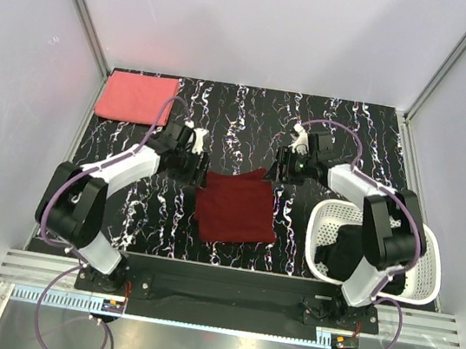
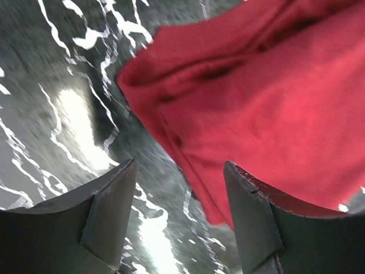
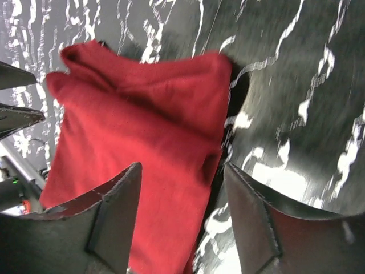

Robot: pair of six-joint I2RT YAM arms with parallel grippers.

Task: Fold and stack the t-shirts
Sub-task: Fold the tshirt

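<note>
Cam layout: one fixed overhead, two wrist cams.
Top external sits high behind the near edge of the tabletop, facing down and forward, far enough off to take in every edge. Left wrist cam looks out between the fingers of the left tool, very close to the surface, motion-blurred. Right wrist cam does the same past the right tool. All three views share the maroon t-shirt, mid-tabletop toward the near edge.
</note>
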